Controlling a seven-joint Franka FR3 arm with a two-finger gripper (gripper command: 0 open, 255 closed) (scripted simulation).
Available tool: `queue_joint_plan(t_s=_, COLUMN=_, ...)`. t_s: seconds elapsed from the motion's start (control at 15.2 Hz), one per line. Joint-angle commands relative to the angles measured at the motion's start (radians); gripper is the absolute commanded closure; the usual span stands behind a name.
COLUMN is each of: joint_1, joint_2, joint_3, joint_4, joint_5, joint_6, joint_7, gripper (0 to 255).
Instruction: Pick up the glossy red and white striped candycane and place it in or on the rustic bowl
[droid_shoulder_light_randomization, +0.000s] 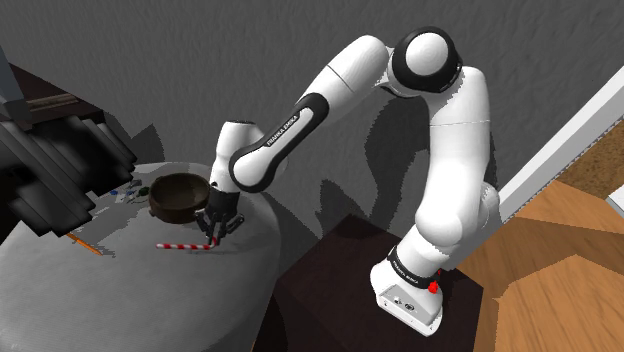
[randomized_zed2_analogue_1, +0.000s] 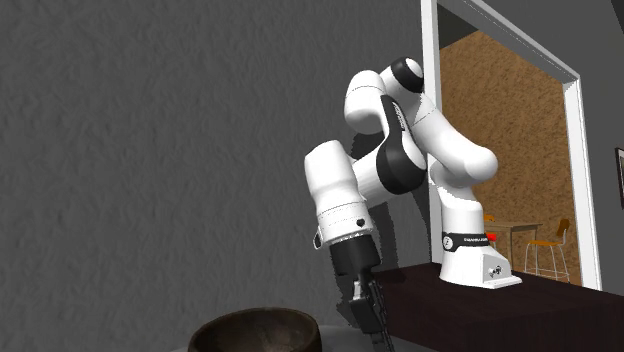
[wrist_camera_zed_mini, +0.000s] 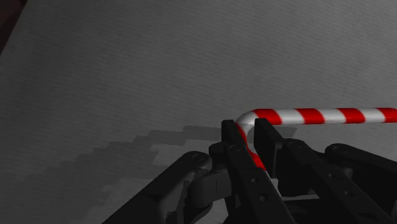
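You have the gripper (droid_shoulder_light_randomization: 214, 238) pointing steeply down, jaws clamped on the curved crook of the glossy striped candycane (wrist_camera_zed_mini: 318, 116), which lies on the matte grey table (droid_shoulder_light_randomization: 120, 295) beside the dark round bowl (droid_shoulder_light_randomization: 178, 197).

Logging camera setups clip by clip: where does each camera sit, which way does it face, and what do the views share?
Shoulder view: high beside the stand, looking down on the grey table; whole arm, gripper at the candy cane near the bowl.
Second exterior view: low, across the bowl, facing the arm and a doorway.
Wrist view: on the hand, looking at the table; fingers clasp the candy cane's hook.
Shared: both exterior views show bowl and arm.
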Motion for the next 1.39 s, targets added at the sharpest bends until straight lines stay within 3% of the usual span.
queue_joint_plan(t_s=0.0, joint_1=-0.012, joint_2=-0.022, joint_3=0.018, joint_4=-0.005, joint_5=0.012, joint_6=-0.017, joint_7=0.000, gripper=255)
queue_joint_plan(t_s=1.32, joint_1=-0.180, joint_2=-0.262, joint_3=0.216, joint_4=-0.010, joint_5=0.178, joint_6=-0.232, joint_7=-0.047, gripper=255)
